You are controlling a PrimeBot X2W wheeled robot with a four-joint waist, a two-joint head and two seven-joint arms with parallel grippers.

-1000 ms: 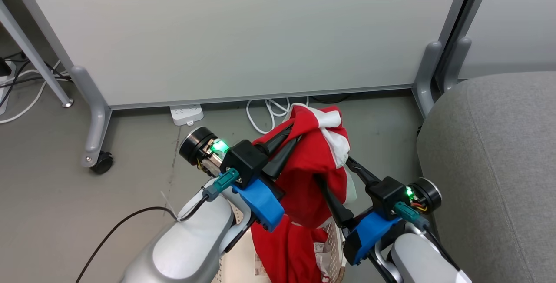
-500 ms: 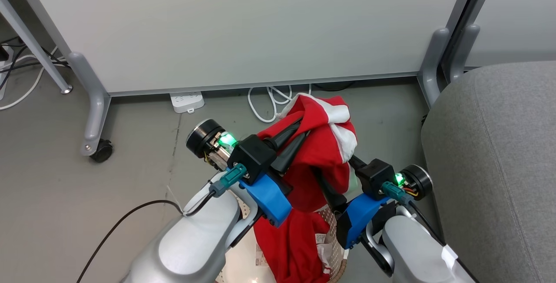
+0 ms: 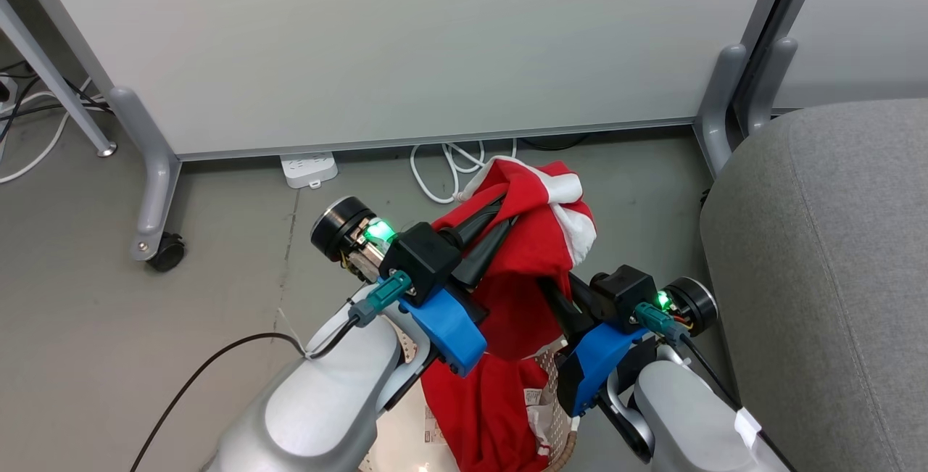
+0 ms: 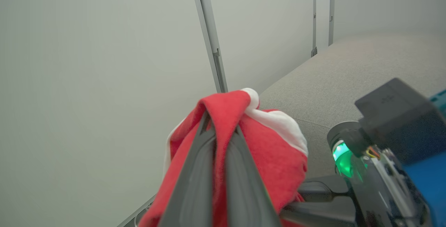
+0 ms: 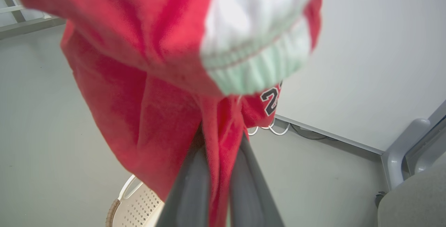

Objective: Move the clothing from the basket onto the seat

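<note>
A bunch of red clothing (image 3: 533, 247) with white trim hangs lifted between my two grippers, above the basket. My left gripper (image 3: 500, 209) is shut on its upper fold, and the left wrist view shows the fingers pinching red fabric (image 4: 223, 115). My right gripper (image 3: 554, 291) is shut on the cloth lower down; in the right wrist view the fabric (image 5: 167, 91) drapes over the fingers. More red fabric (image 3: 486, 414) trails down into the cream perforated basket (image 3: 557, 392), mostly hidden by my arms. The grey seat (image 3: 834, 262) lies to the right.
A white partition panel (image 3: 406, 44) on grey wheeled legs (image 3: 148, 182) stands ahead. A power strip (image 3: 308, 170) and white cables (image 3: 446, 171) lie on the grey floor at its foot. A black cable (image 3: 210, 370) runs from my left arm.
The head camera has shifted a little, so the whole scene sits slightly higher. My right gripper has drawn in leftward, closer to the left one. It was open and has now shut on the red clothing, which the left one still holds.
</note>
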